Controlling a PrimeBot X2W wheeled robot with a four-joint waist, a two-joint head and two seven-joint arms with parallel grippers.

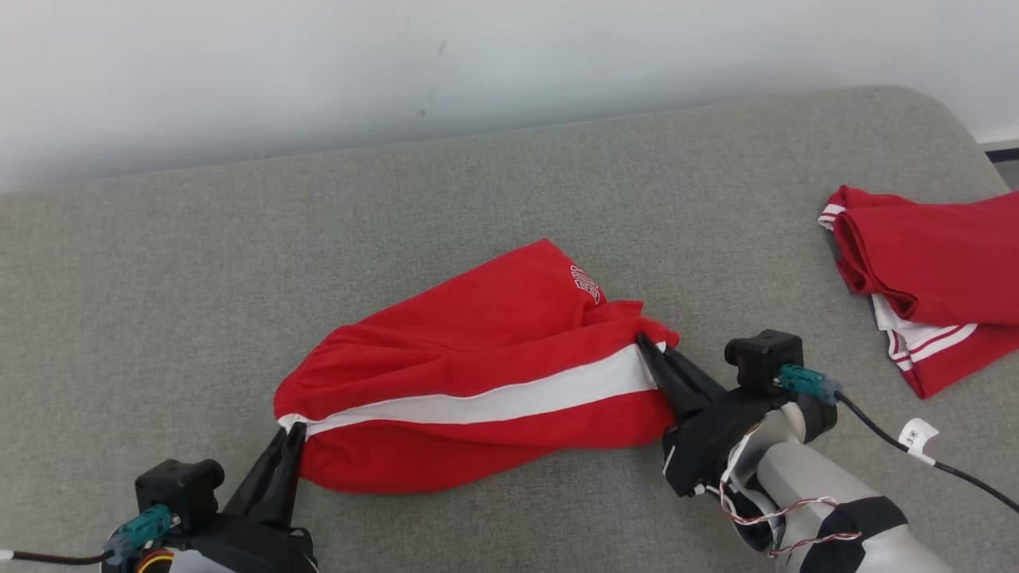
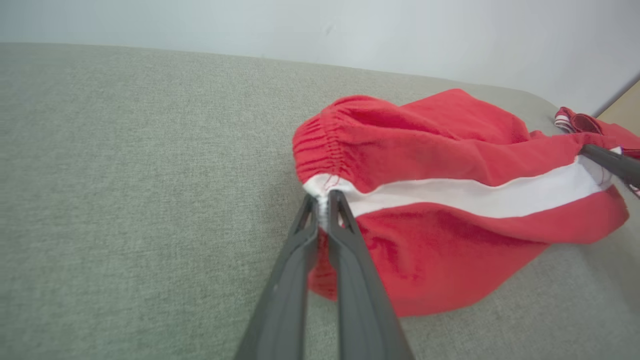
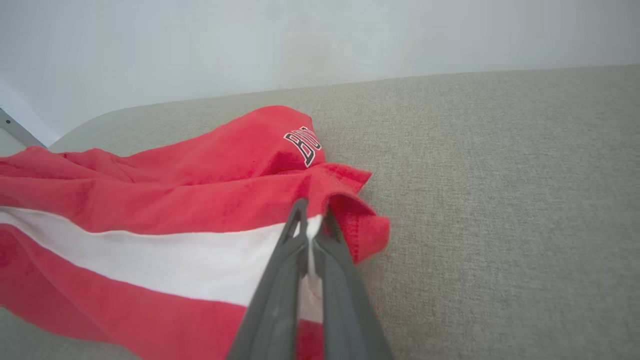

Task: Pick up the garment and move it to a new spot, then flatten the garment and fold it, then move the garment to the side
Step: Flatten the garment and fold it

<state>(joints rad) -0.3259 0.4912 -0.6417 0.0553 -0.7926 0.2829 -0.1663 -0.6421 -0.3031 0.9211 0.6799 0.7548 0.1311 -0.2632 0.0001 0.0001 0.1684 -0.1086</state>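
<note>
Grey padded surface (image 1: 159, 318) spans the view, w/ a pale wall (image 1: 318, 64) behind. The red garment (image 1: 478, 334), w/ a white stripe (image 1: 493, 402) along it, lies bunched mid-surface, held at both ends. A second red garment (image 1: 931, 270), folded, sits well apart at the far R edge. R gripper (image 1: 649, 346) is clamped on the garment's hem end at the stripe. L gripper (image 1: 293, 434) is clamped on the gathered waistband end, also at the stripe. Small lettering (image 1: 587, 284) shows on top, near the R end.
</note>
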